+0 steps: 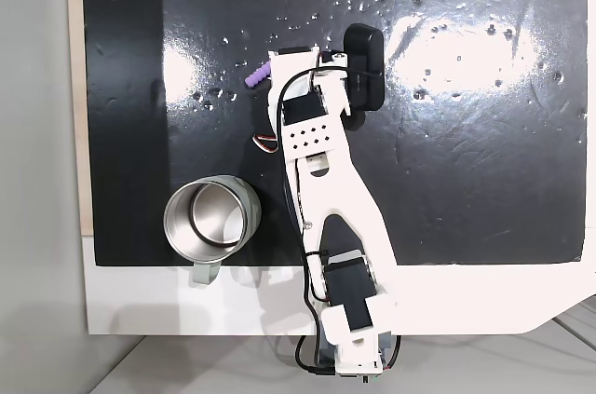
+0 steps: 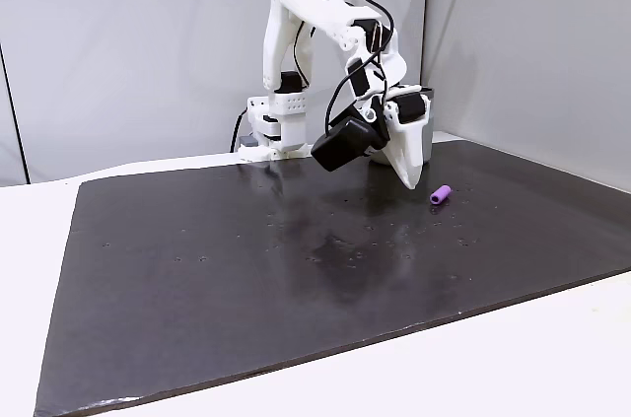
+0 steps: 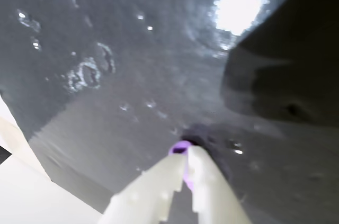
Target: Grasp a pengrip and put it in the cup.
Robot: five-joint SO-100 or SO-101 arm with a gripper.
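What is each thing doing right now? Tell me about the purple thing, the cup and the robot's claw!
pengrip: lying on its side on the black mat, not in the cup.
cup: upright, empty, away from the pengrip.
gripper: down at the mat, fingers nearly together, pengrip showing between the tips; a firm pinch can't be told.
black mat: flat, shiny.

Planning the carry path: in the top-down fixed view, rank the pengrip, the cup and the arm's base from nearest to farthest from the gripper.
1. The pengrip, right at the gripper, at its left.
2. The cup, lower left on the black mat.
3. The arm's base, at the bottom edge, off the mat.
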